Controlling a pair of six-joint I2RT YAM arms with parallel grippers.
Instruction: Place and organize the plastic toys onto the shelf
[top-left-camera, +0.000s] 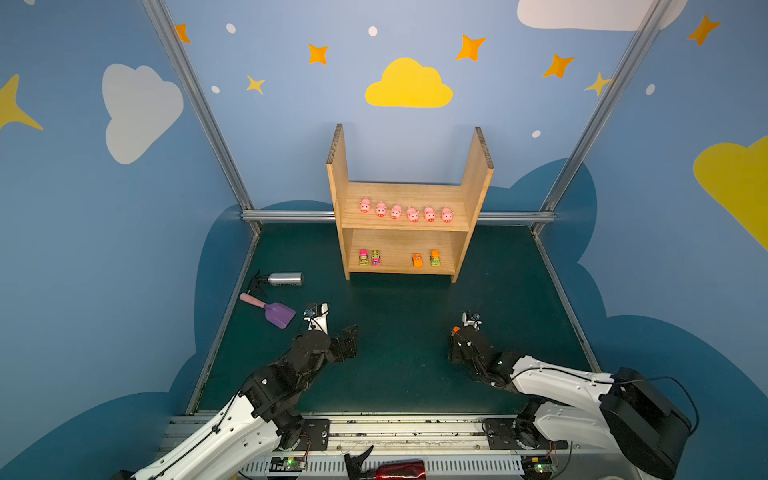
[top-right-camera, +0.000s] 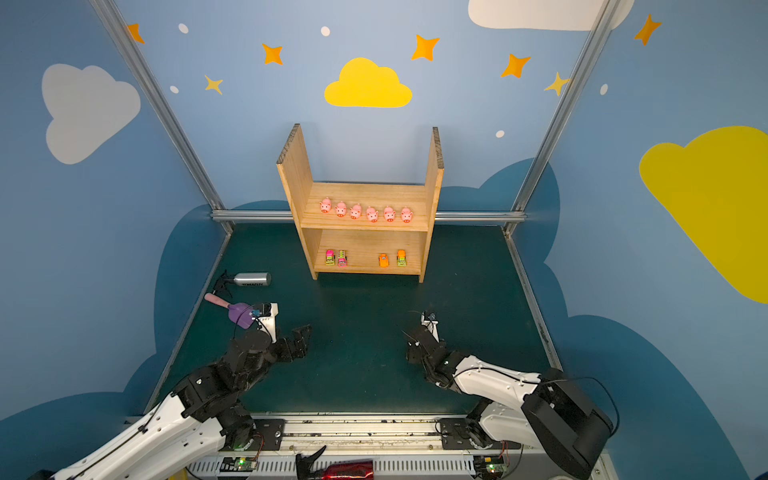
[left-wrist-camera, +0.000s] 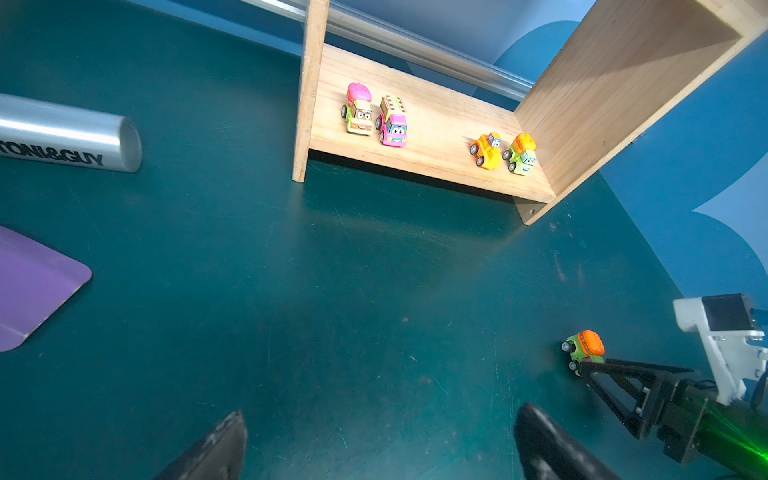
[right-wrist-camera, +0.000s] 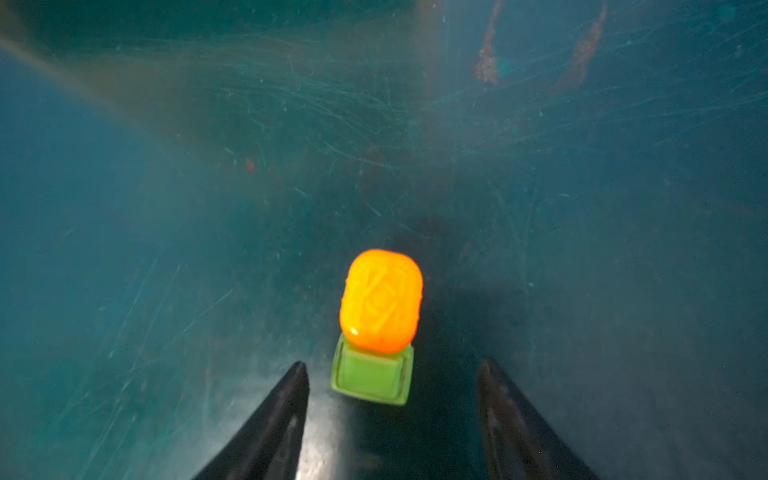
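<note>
The wooden shelf (top-left-camera: 338, 166) (top-right-camera: 297, 166) stands at the back of the green table. Several pink pigs (top-left-camera: 396, 211) line its upper board. On the lower board, a pink-and-green pair of toy vehicles (top-left-camera: 370, 257) (left-wrist-camera: 376, 116) stands left and an orange pair (top-left-camera: 426, 259) (left-wrist-camera: 503, 151) right. One more green truck with an orange drum (right-wrist-camera: 380, 316) (left-wrist-camera: 586, 347) sits on the table. My right gripper (right-wrist-camera: 393, 365) (top-left-camera: 455, 338) is open, straddling its cab with a gap on each side. My left gripper (left-wrist-camera: 382, 409) (top-left-camera: 348, 338) is open and empty above bare table.
A silver bottle (top-left-camera: 286, 279) (left-wrist-camera: 62, 137) lies at the left, with a purple scoop (top-left-camera: 278, 313) (left-wrist-camera: 33, 286) just in front of it, close to my left wrist. A red bottle (top-left-camera: 399, 469) lies on the front rail. Blue walls enclose the table.
</note>
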